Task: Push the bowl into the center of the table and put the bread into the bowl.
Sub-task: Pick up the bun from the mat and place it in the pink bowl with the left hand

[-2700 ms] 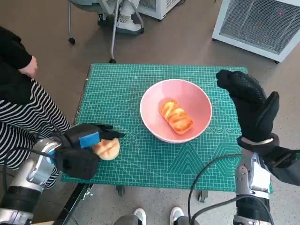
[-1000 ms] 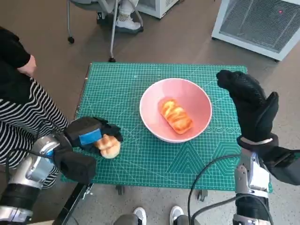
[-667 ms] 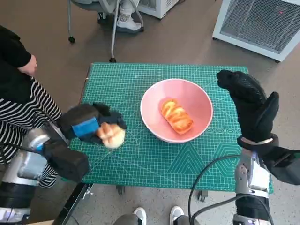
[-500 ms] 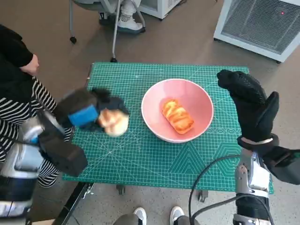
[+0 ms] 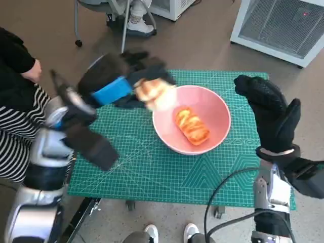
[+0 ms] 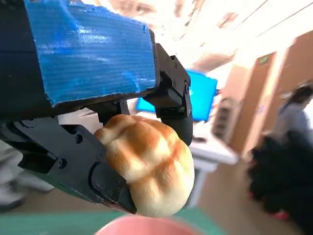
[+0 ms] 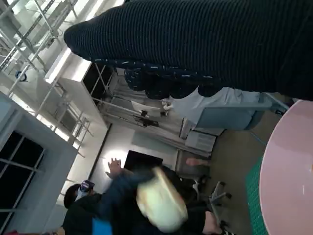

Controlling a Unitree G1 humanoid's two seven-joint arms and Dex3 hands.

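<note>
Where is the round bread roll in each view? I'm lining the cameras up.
Head view: round bread roll in the left hand, over the pink bowl's rim.
Left wrist view: centre, between black fingers.
Right wrist view: pale blur.
Shared landmark: the pink bowl.

Pink bowl (image 5: 215,109), round and upright, right of centre in the head view on the green mat, a glazed twisted orange-brown bread (image 5: 191,125) lying lengthwise inside. Second bread, a pale golden round bun (image 5: 153,92) with lobed top, up in the air at the bowl's upper-left rim, blurred; sharp at centre of the left wrist view.
</note>
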